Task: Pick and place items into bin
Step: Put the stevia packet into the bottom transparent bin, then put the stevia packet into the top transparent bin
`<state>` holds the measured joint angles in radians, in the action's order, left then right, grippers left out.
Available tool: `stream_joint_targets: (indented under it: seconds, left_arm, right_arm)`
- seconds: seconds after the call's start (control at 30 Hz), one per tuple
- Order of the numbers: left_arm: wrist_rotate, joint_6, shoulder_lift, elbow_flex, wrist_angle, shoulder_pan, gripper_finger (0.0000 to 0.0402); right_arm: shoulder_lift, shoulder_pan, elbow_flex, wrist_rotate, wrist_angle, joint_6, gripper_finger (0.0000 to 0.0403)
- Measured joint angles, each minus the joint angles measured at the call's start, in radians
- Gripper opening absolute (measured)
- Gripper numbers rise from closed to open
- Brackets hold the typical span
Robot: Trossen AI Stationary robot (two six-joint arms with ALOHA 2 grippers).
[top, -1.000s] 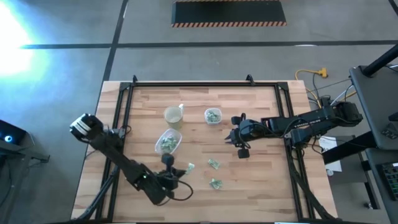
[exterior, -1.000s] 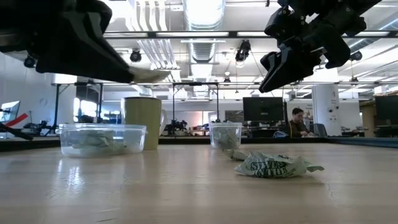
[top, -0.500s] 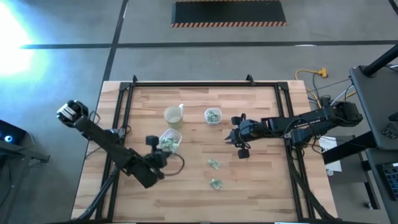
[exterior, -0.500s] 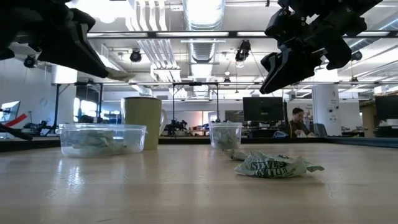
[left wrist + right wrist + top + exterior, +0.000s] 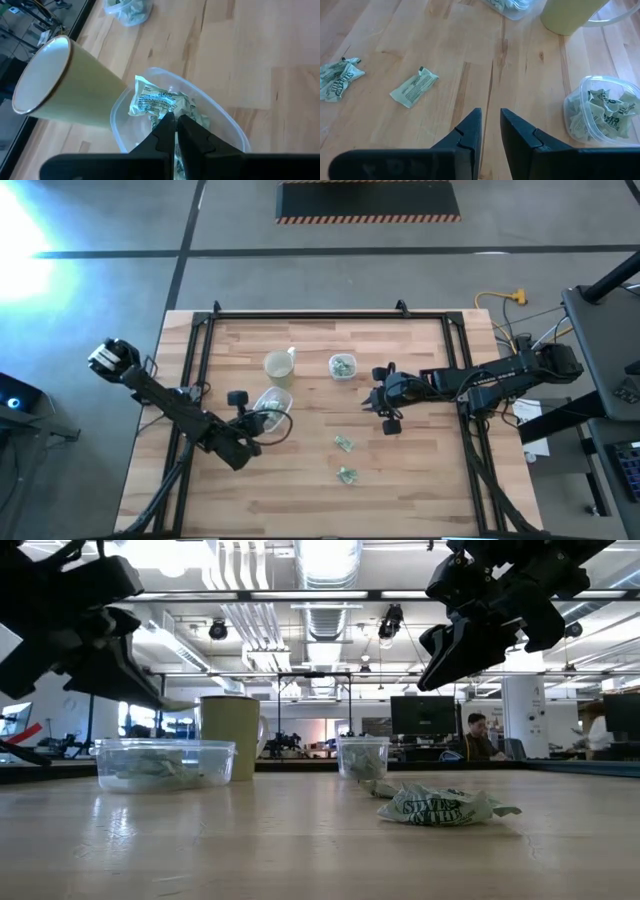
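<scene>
My left gripper (image 5: 173, 121) hangs over the larger clear bin (image 5: 270, 405), shut on a pale-green and white packet (image 5: 156, 100). That bin (image 5: 220, 117) holds several packets and stands beside the yellowish cup (image 5: 60, 82). A smaller clear bin (image 5: 342, 366) also holds packets. Two loose packets (image 5: 344, 443) (image 5: 348, 475) lie flat on the wood; in the low view one of them (image 5: 440, 806) is nearest. My right gripper (image 5: 386, 408) hovers nearly shut above bare table, right of the small bin, touching nothing (image 5: 491, 125). My left gripper pinches the packet between its two fingertips (image 5: 165, 122) by its crinkled lower edge (image 5: 159, 113). The packet stands out beyond the fingertips, lifted clear, above the packets in the bin.
The cup (image 5: 278, 365) stands just beyond the larger bin on the far side. A black frame (image 5: 300, 315) edges the table's far, left and right sides. Bare wood lies along the near edge. People and desks show far behind in the low view.
My left gripper has carried a packet from the near side of the table, by the loose packets, toward the far-left to above the larger bin, staying shut on the packet.
</scene>
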<state>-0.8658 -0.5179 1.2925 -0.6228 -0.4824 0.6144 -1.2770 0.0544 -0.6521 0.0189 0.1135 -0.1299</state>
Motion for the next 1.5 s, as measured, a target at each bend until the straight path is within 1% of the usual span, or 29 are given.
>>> stream_joint_targets:
  seconds: [0.27,0.47,0.6,0.77,0.83,0.93,1.0,1.07,1.17,1.23,1.3,1.5]
  left_arm:
    - [-0.027,0.000,0.017,0.000,0.039,-0.021,0.0000]
    - [-0.027,0.000,0.060,0.004,0.048,-0.050,0.0004]
    - [-0.026,0.000,0.092,0.006,0.048,-0.064,0.0034]
    - [-0.029,0.000,0.096,0.004,0.048,-0.075,0.0090]
    - [-0.029,0.000,0.091,-0.001,0.048,-0.076,0.0109]
    - [-0.028,0.003,0.078,-0.007,0.047,-0.076,0.0130]
    - [-0.025,0.004,0.067,-0.015,0.047,-0.076,0.0137]
    - [-0.019,0.005,0.053,-0.022,0.047,-0.076,0.0139]
    - [0.026,0.005,0.036,-0.035,0.047,-0.076,0.0140]
    - [0.052,0.005,0.027,-0.044,0.048,-0.076,0.0140]
    - [0.072,0.005,0.018,-0.046,0.048,-0.076,0.0140]
    - [0.081,0.002,0.004,-0.047,0.048,-0.076,0.0140]
  right_arm:
    - [0.000,0.000,0.001,0.000,-0.004,0.000,0.0056]
    - [0.000,0.000,0.004,0.000,-0.023,0.000,0.0060]
    - [0.000,0.000,0.006,0.001,-0.023,0.000,0.0061]
    - [0.000,0.000,0.006,-0.005,-0.023,0.003,0.0056]
    - [-0.001,0.000,0.007,-0.059,-0.026,0.026,0.0057]
    - [-0.019,0.000,0.014,-0.204,-0.055,0.031,0.0061]
    - [-0.049,0.001,0.020,-0.287,-0.107,0.024,0.0065]
    - [-0.089,0.000,0.021,-0.334,-0.167,0.017,0.0069]
    - [-0.167,0.000,0.021,-0.397,-0.256,-0.011,0.0075]
    - [-0.214,0.000,0.019,-0.450,-0.281,-0.031,0.0079]
    - [-0.257,0.001,0.007,-0.473,-0.312,-0.034,0.0082]
    - [-0.389,0.007,0.002,-0.475,-0.462,-0.027,0.0092]
